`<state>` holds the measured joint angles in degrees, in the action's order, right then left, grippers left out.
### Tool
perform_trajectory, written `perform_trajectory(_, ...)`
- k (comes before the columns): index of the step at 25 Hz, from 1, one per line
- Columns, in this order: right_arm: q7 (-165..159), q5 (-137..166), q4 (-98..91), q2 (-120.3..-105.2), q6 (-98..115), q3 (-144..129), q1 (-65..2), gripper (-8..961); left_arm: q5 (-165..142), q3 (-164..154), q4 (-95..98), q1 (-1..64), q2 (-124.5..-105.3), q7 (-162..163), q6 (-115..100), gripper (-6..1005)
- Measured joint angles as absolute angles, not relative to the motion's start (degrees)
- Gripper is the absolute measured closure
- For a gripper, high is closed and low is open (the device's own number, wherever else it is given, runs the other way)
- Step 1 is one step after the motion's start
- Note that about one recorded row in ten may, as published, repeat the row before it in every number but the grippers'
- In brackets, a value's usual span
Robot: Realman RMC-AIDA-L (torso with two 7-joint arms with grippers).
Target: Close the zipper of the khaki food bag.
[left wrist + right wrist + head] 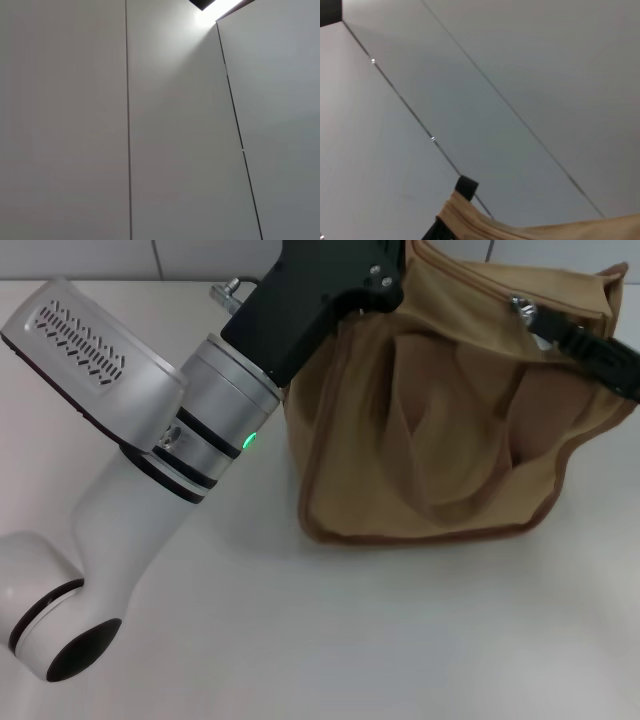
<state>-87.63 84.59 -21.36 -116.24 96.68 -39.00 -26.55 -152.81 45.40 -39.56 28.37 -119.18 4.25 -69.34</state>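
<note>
From the head camera I have the khaki food bag [440, 420] sitting on the white table [330, 640], right of centre and toward the far side. It slumps, the near wall has a carrying strap hanging in a loop, and the brown piping runs along its lower edge just above the tabletop.

My left arm [130, 490] reaches in from the near left, its black end section angled up to the bag's far left top corner. The left gripper [385, 275] touches or overlaps the fabric there, but its fingers run out of the picture, so I cannot tell whether they are spread, clenched or holding anything. A green light shows on the wrist ring.

The right gripper [560, 332] comes in from the right edge, a black finger lying across the bag's top rim. Its tip meets a small silver piece on the zipper [519, 306], which I take to be the slider, though the view is poor there. It looks pinched on that piece, but I cannot say so for certain.

The zipper line runs along the far top edge of the bag, from the left gripper's side across to the right gripper.

The left wrist camera shows only pale wall panels [175, 130]. The right wrist camera shows similar panels, with a strip of tan fabric and a black tip in one corner.
</note>
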Motion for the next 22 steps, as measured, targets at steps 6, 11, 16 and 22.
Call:
perform_trajectory(6,-87.78,84.54,-21.36,-114.84,96.24,-36.92,-23.07,957,-152.76,45.73,-39.40,27.93,-119.18,4.30,-69.30,884)
perform_trajectory(11,-87.73,84.71,-21.35,-113.97,96.16,-34.92,-20.28,958,-152.72,46.55,-38.78,27.53,-119.18,4.53,-69.22,883)
perform_trajectory(16,-83.89,84.61,-21.37,-114.21,97.80,-29.71,-17.70,958,-152.59,47.21,-37.81,27.03,-119.18,4.92,-69.19,883)
perform_trajectory(22,-75.29,84.55,-21.35,-117.30,102.73,-19.41,-14.63,891,-152.53,47.23,-35.09,26.65,-119.15,5.12,-69.19,882)
